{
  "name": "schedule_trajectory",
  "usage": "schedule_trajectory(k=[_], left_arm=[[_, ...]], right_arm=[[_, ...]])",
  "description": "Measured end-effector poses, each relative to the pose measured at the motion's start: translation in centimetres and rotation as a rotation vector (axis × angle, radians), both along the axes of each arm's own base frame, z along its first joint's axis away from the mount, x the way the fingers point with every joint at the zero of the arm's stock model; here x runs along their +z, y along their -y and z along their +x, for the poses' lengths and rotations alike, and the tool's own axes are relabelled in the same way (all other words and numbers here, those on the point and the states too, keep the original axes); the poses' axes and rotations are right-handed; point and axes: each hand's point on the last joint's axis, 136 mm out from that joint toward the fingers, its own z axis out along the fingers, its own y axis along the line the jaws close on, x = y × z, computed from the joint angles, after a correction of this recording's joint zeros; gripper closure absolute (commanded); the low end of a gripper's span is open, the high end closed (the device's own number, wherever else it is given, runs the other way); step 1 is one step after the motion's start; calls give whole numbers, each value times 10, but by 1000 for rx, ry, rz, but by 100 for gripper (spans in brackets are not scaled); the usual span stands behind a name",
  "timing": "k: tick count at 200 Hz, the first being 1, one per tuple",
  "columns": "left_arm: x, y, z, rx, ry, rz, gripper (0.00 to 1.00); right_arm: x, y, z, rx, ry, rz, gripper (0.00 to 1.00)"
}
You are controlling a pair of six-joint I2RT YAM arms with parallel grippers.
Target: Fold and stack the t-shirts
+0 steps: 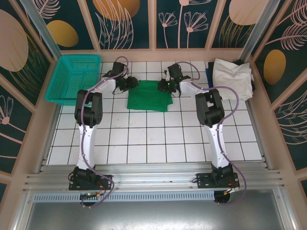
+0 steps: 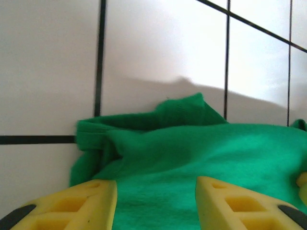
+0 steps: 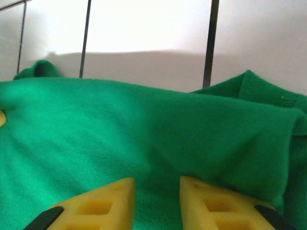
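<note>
Yellow left fingers (image 2: 81, 206): set wide apart, nothing clamped between them. They hang low over the green t-shirt (image 2: 201, 148), whose cloth shows in the gap. I cannot tell whether the tips touch the cloth.

Yellow right fingers (image 3: 103, 203): parted, with a narrower gap than on my left. Green cloth shows through that gap too, and no fold is pinched that I can see. A raised ridge of the green t-shirt (image 3: 120, 124) runs across just ahead of the tips.

Green t-shirt, wrist views: the edge before my left fingers is bunched and rolled over on itself, with a small peak of cloth standing up. Before my right fingers a ribbed hem corner rises at the right side. White tile with dark grout lines lies beyond the cloth on both sides.

Green t-shirt (image 1: 149, 96), top view: lies roughly rectangular and mostly flat on the white tiled counter (image 1: 144, 139), towards the far side and near the middle. My left fingers (image 1: 129, 82) are at its far left corner, my right fingers (image 1: 168, 86) at its far right corner.

Off-white t-shirt (image 1: 232, 76): crumpled in the far right corner of the counter, on top of blue cloth (image 1: 209, 72) that shows at its left edge.

Teal mesh basket (image 1: 74, 76): far left corner, well apart from the green t-shirt.
</note>
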Motion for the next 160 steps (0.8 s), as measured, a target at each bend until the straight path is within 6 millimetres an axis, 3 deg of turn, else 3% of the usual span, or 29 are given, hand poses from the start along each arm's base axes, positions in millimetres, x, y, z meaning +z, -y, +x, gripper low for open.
schedule_trajectory(k=[29,55,81,104,116,130,144,160], left_arm=[[0,-6,2,10,1,1,47],[7,6,9,-24,17,-29,48],[14,59,24,-142,79,-69,49],[9,119,-4,-272,56,-112,48],[9,146,-21,-331,42,-133,48],[9,163,-33,-371,34,-146,46],[10,163,-40,-375,23,-139,44],[17,147,-44,-346,18,-112,40]], right_arm=[[-4,8,-27,-3,2,1,72],[-5,11,-97,31,-26,-2,72],[-5,-1,-190,106,-94,-11,67],[5,8,-246,117,-137,-29,57],[19,25,-251,72,-117,-42,54],[39,44,-242,7,-66,-40,48],[54,58,-224,-48,-15,-25,46],[54,65,-206,-74,0,-42,44]])
